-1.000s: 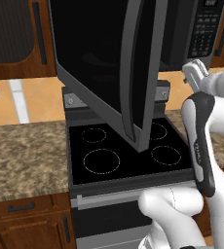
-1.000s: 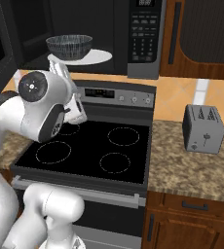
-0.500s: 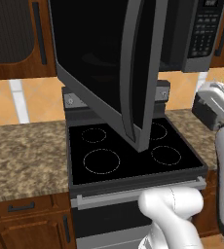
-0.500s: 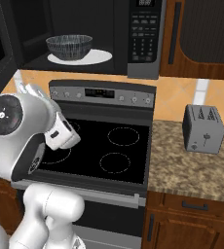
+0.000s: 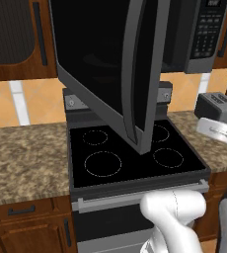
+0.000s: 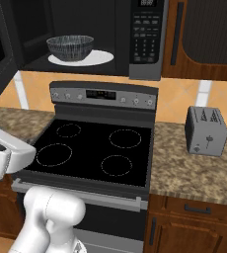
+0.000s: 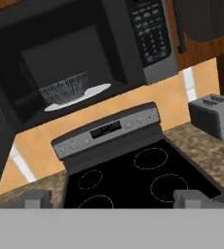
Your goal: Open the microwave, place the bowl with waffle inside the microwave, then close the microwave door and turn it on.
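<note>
Item: the bowl (image 6: 70, 48), blue-grey with streaked sides, stood on the white turntable plate (image 6: 98, 58) inside the open microwave (image 6: 86, 37), toward the left of the cavity. The waffle could not be made out in any view; the bowl's wall hid its bottom, so whether it lay inside could not be told.

Item: the microwave door (image 5: 110, 64), swung fully out over the stove (image 6: 91, 148), its long grey handle (image 5: 145, 74) hanging forward above the burners. Door not yet closed; keypad (image 6: 145, 34) at the right of the cavity untouched.

Item: the gripper (image 7: 115, 198), jaws spread wide and holding nothing, fingertips (image 7: 36, 198) low in the hand view and aimed up at the cavity from well back. In the base views part of the white hand was cut off at the frame edge, so its exact pose was unclear.

Risks, as judged: the arm lay in front of the stove, on the inner side of the open door, so a sweep toward the handle might strike the door's face or edge and slam it rather than ease it shut. A push landing too near the hinge could stall. A careless reach near the cavity might nudge the bowl off the plate. On the keypad, the wide-open fingers might press the wrong button.

Item: the toaster (image 6: 207, 131), on the counter (image 6: 194, 173) right of the stove, apart from the work.
</note>
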